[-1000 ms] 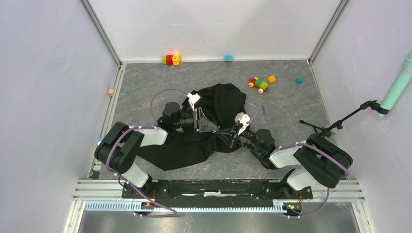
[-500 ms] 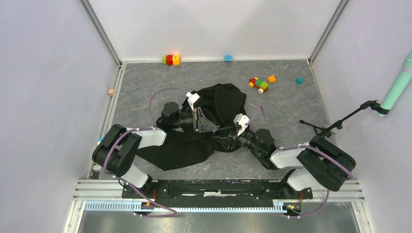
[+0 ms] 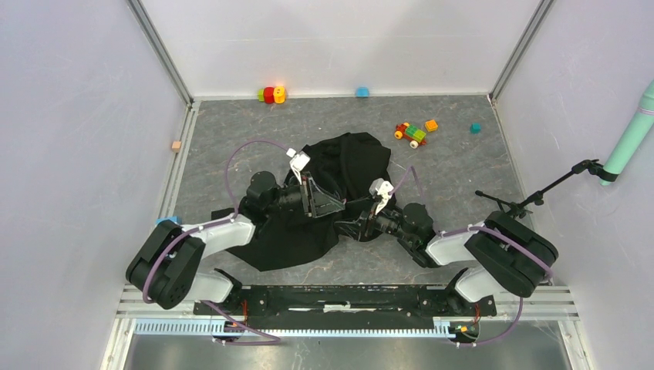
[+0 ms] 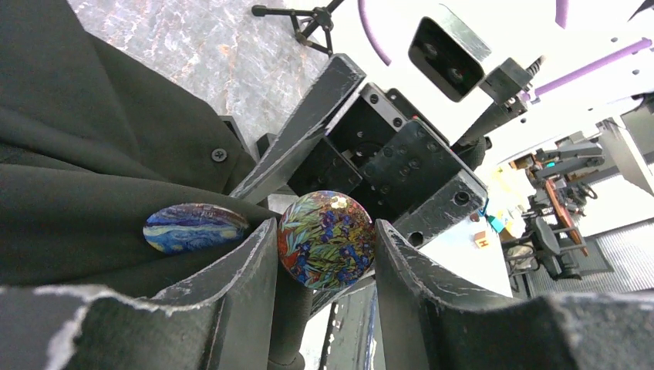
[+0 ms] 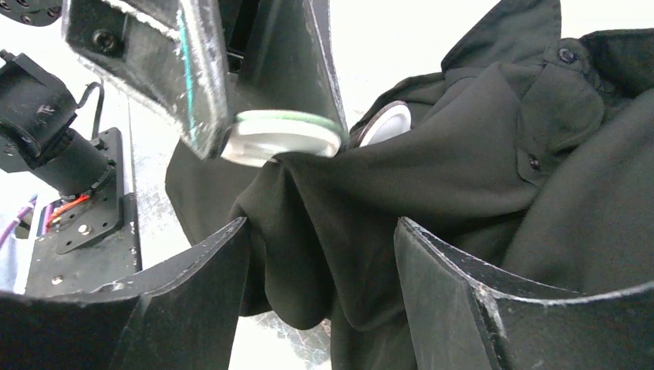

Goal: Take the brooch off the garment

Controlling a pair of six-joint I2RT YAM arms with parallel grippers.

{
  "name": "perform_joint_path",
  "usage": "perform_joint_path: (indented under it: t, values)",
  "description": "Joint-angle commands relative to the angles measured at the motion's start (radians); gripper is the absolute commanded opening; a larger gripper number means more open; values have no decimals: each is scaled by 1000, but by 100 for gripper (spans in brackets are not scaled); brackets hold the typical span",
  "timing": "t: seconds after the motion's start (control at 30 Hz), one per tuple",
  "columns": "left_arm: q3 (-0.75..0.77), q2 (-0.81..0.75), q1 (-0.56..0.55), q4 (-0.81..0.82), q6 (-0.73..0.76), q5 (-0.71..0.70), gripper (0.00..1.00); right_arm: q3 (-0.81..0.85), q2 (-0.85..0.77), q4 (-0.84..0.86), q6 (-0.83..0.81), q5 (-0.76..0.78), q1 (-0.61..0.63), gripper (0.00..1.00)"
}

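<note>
Hauled the left arm's elbow back toward the near-left corner over the last second, and nudged the right gripper [image 5: 320, 223] a touch leftward too. Clamped the left gripper [image 4: 324, 231] tight on the brooch [image 4: 327, 240], one finger at each edge of the disc, painted face turned to the wrist camera. Tented the garment [image 5: 463, 154] up to the brooch's silvery back, so evidently not freed yet, presumably caught there by its pin. Straddled that raised fold with the right gripper's fingers, cloth bulging between them, most likely as an anchor against the pull. Could not tell from these views whether truly pinched or merely bracketed. Left a second badge [image 4: 194, 227], blue and swirly, sitting just beside on the same cloth, near a small black button [image 4: 220, 154]. Spotted painted flowers on the brooch, but no lettering and no brand legible anywhere. Left the toy bricks [image 3: 411, 132] well apart, over at the far side of the table [image 3: 463, 169].
</note>
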Motion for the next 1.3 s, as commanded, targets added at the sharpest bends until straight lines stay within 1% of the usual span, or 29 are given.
perform_joint_path:
  t: [0.0, 0.03, 0.07, 0.17, 0.2, 0.27, 0.3, 0.33, 0.37, 0.5, 0.53, 0.6, 0.7, 0.77, 0.8, 0.83, 0.9, 0.97, 1.07, 1.13, 1.17, 1.2, 1.23, 1.27]
  values:
    - [15, -19, -42, 34, 88, -12, 38, 16, 40, 161, 66, -24, 7, 71]
    - [16, -20, -52, 30, 96, -12, 38, 9, 46, 184, 71, -16, 7, 67]
    - [16, -23, -57, 25, 107, -14, 38, 3, 48, 197, 73, -10, 8, 61]
    - [16, -45, -70, -24, 167, -44, 38, -5, 36, 204, 66, 1, 8, 38]
    - [14, -57, -75, -45, 189, -59, 38, -9, 28, 201, 63, 7, 8, 28]
    - [1, -90, -86, -80, 251, -121, 37, -16, 8, 180, 53, 26, 7, 9]
    - [-14, -112, -91, -92, 281, -161, 37, -17, -3, 167, 41, 33, 7, 3]
    - [-26, -136, -101, -107, 319, -213, 37, -20, -14, 155, 34, 40, 7, 0]
    - [-39, -158, -111, -125, 355, -261, 37, -21, -22, 145, 30, 46, 7, 0]
    - [-59, -258, -166, -262, 499, -531, 37, -6, -28, 102, 7, 31, 10, 0]
    - [-59, -270, -173, -282, 516, -567, 37, 0, -25, 99, -1, 15, 15, 0]
    - [-61, -282, -176, -300, 526, -607, 38, 16, -26, 58, -35, 16, 38, 0]
    - [-60, -280, -176, -309, 524, -645, 43, 28, -25, 32, -65, 28, 60, 0]
    - [-52, -277, -176, -331, 524, -654, 49, 21, -28, 35, -68, 46, 60, 0]
    - [-48, -279, -176, -343, 517, -655, 57, 21, -32, 28, -74, 62, 60, 0]
    - [-39, -284, -176, -361, 502, -653, 68, 20, -38, 14, -84, 84, 60, 0]
    - [-16, -310, -175, -429, 472, -647, 84, 25, -49, -32, -118, 133, 59, 0]
    - [9, -341, -173, -496, 446, -646, 92, 28, -58, -61, -154, 157, 60, 0]
    - [64, -407, -173, -628, 373, -665, 100, 40, -69, -107, -207, 162, 63, 0]
    - [80, -453, -173, -695, 296, -692, 100, 38, -78, -112, -245, 180, 75, 0]
    - [86, -471, -172, -736, 240, -716, 100, 40, -83, -122, -258, 194, 90, 0]
    - [93, -489, -171, -788, 160, -749, 100, 44, -89, -139, -316, 215, 107, 0]
    - [97, -502, -170, -815, 118, -746, 100, 53, -93, -161, -363, 240, 130, 0]
    - [102, -511, -169, -826, 117, -717, 100, 62, -94, -182, -407, 266, 152, 0]
